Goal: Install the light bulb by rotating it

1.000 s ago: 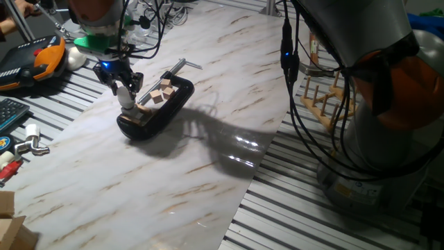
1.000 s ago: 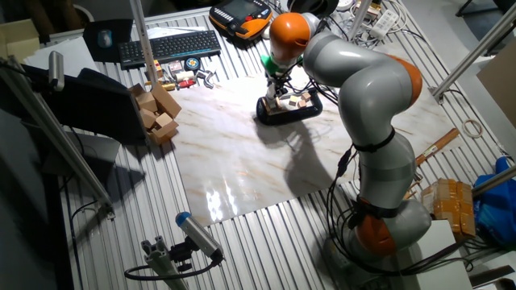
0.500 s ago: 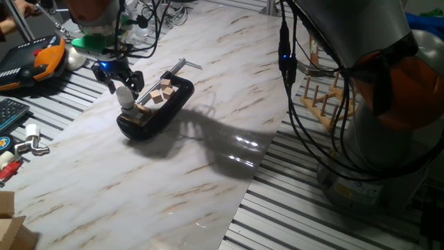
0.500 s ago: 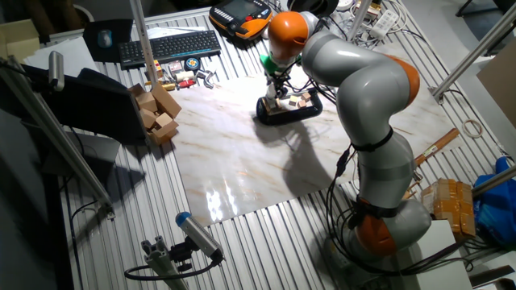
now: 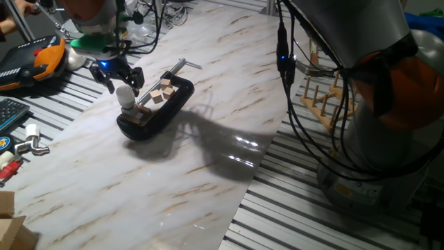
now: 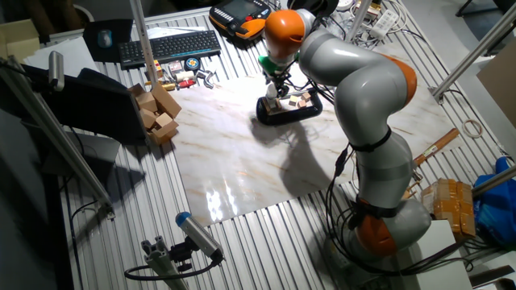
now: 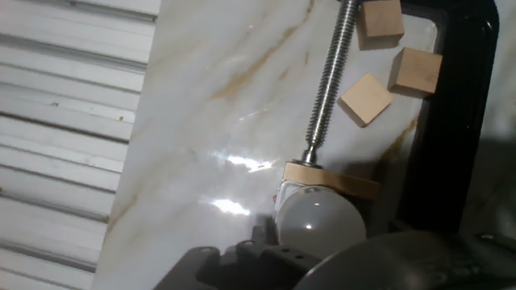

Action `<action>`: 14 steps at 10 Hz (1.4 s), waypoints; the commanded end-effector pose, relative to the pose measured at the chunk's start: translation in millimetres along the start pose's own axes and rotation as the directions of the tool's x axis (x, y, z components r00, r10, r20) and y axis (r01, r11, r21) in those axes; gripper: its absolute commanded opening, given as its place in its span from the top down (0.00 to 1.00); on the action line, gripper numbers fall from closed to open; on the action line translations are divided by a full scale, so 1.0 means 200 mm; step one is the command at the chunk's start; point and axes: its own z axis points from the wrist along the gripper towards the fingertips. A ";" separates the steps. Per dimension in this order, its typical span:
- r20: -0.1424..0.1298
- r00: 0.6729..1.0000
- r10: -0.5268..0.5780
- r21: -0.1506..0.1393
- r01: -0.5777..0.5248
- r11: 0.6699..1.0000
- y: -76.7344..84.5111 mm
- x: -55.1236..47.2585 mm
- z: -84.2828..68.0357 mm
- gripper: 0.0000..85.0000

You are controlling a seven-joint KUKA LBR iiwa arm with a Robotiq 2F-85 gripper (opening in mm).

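Now | pincer (image 5: 119, 78): spread above light bulb (image 5: 125, 96) | bulb base hidden | clamp (image 5: 156, 107) partly cut off

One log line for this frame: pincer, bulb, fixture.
pincer: open, above bulb, apart | bulb: upright in clamp | blocks: loose inside clamp

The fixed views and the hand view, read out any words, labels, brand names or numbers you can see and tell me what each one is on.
None can be read.
Keyboard: keys show only as a dark grid, legends too small.
Orange and black handheld pendant: any markings blurred.
Light bulb: frosted globe, no print visible in the hand view.
Black clamp: no lettering visible.
Wooden blocks: plain faces.
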 end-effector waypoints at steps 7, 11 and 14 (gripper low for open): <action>0.022 0.840 -0.542 -0.056 0.542 0.838 0.00 0.00 -0.01 0.20; 0.025 0.741 -0.671 -0.044 0.671 0.740 0.00 0.00 -0.03 0.20; -0.009 0.686 -0.728 -0.053 0.726 0.685 0.00 -0.01 -0.05 0.20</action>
